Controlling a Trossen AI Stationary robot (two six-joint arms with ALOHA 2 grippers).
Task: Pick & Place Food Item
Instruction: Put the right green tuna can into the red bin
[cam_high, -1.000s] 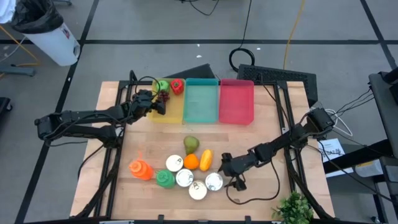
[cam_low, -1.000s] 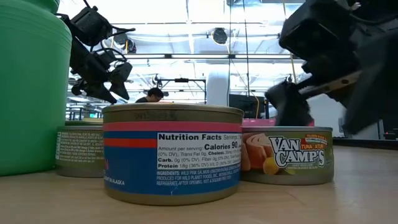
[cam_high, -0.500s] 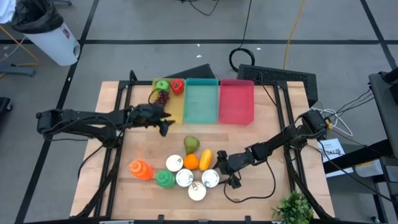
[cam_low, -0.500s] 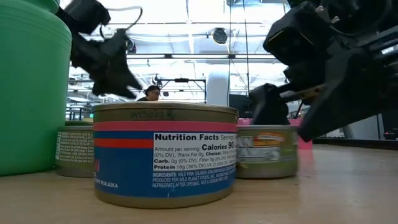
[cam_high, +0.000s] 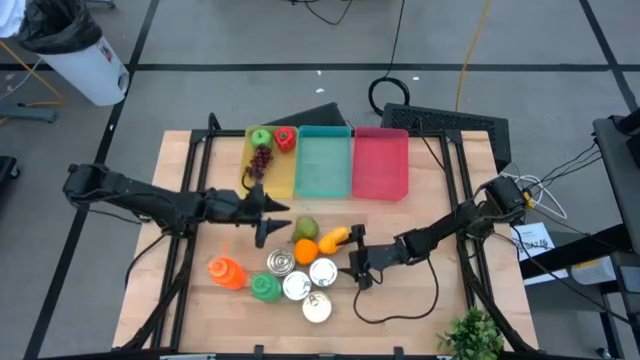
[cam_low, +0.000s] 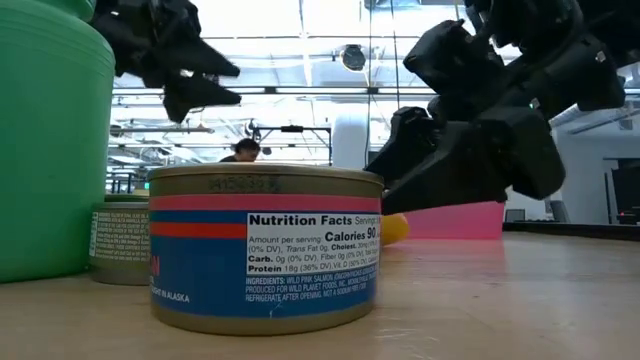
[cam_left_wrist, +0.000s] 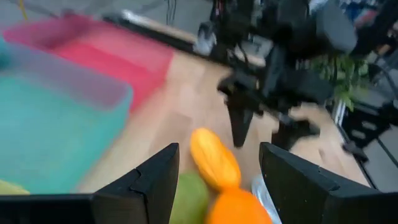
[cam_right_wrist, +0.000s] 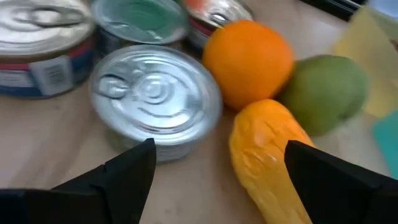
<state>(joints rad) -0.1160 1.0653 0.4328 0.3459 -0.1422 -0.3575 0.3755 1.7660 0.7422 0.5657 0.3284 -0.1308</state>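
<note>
**A:** In front of your right gripper (cam_high: 355, 258) lies the yellow-orange mango (cam_right_wrist: 268, 154), on the wooden table (cam_high: 430, 310) just beside the orange (cam_right_wrist: 247, 62) and the green pear (cam_right_wrist: 324, 91). Your jaws stand wide apart and grasp nothing; in the right wrist view the mango's near end sits between the two fingertips (cam_right_wrist: 121, 171), a tuna can (cam_right_wrist: 155, 99) touching or nearly touching its side.

**B:** And the left arm?

**A:** Your left gripper (cam_high: 268, 218) hangs above the table between the yellow bin (cam_high: 262, 180) and the fruit cluster, its jaws parted and empty. In its wrist view the mango (cam_left_wrist: 214, 157), pear (cam_left_wrist: 189, 198) and orange (cam_left_wrist: 239, 208) lie ahead between the fingers.

**B:** What else do you see?

**A:** The yellow bin holds grapes (cam_high: 260, 158), a green apple (cam_high: 261, 137) and a red pepper (cam_high: 285, 138). The teal bin (cam_high: 323, 165) and the pink bin (cam_high: 380, 165) stand beside it.
</note>
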